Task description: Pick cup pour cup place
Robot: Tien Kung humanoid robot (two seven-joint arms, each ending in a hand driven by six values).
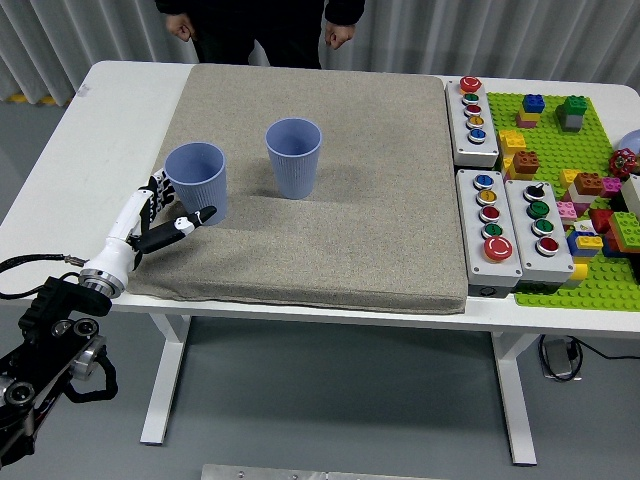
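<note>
Cups: two blue ones stand upright on the grey mat [340,200], apart from each other. Left cup [197,181] sits toward 9 o'clock on the mat, right cup [294,157] at about 11 o'clock of the mat's centre. Left hand [165,215] is at the left cup's 7 o'clock, fingers spread and released, thumb reaching under the cup's near side; whether it touches cannot be told. A person [262,22] stands at 12 o'clock beyond the table [120,110], hands hanging. Button boxes [500,190] and bricks [580,190] lie at 3 o'clock.
</note>
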